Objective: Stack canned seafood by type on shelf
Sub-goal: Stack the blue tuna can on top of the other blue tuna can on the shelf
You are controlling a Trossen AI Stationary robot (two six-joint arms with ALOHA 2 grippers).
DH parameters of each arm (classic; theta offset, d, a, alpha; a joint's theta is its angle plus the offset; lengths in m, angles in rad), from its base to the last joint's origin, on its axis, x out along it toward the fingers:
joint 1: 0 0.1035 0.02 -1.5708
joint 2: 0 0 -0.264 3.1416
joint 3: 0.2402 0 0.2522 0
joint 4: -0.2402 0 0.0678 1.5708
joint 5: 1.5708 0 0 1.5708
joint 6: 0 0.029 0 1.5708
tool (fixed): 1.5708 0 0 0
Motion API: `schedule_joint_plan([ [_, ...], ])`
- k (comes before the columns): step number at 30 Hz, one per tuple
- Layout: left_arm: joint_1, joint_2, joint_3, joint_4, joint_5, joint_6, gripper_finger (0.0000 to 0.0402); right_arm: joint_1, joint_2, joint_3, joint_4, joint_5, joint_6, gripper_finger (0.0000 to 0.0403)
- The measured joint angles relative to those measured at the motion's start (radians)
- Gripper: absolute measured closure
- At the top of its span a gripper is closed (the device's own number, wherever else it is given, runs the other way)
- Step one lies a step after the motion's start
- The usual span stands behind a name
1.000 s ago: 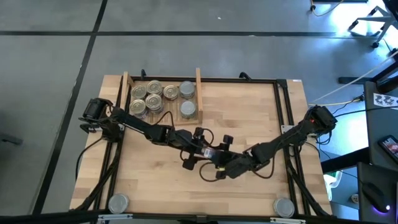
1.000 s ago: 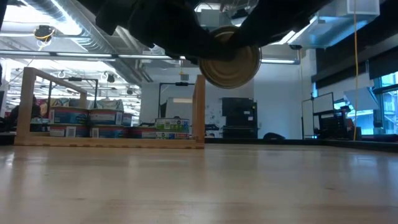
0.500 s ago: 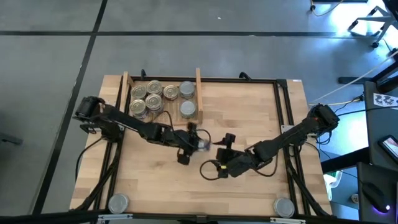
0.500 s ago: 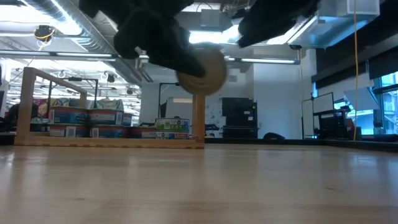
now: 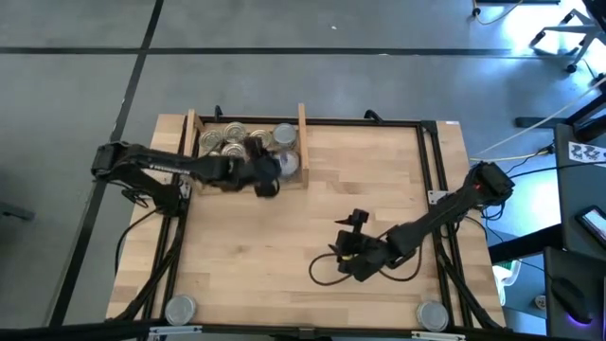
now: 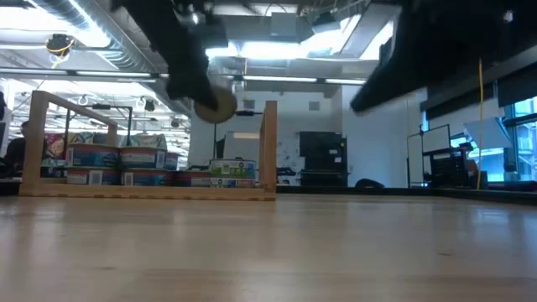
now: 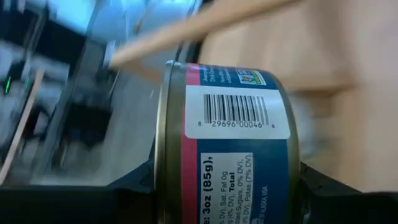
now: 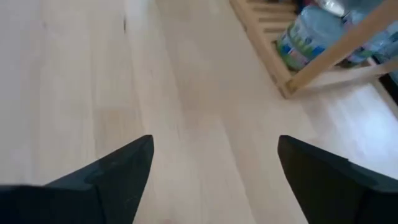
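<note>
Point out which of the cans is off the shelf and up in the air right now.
The can with the blue-and-red label, clamped in the left gripper and carried above the shelf. The other cans sit stacked on the shelf.

A can (image 6: pixel 216 105) hangs above the shelf (image 6: pixel 151 191) of tins.
</note>
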Motion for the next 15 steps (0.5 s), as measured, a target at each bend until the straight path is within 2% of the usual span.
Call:
schedule_joint_plan([
  [4, 0.151, 0.027, 0.0, -0.033, -0.002, 0.005, 0.0229, 0.0, 0.046, -0.025, 0.01, -0.002, 0.04, 0.0063],
  [7, 0.24, 0.064, 0.0, -0.015, 0.02, 0.068, 0.0229, 0.0, 0.071, -0.034, 0.019, -0.006, 0.077, 0.0063],
  [15, 0.392, 0.215, 0.0, 0.072, 0.057, 0.187, 0.0229, 0.0, 0.099, -0.082, 0.091, -0.01, 0.08, 0.0063],
])
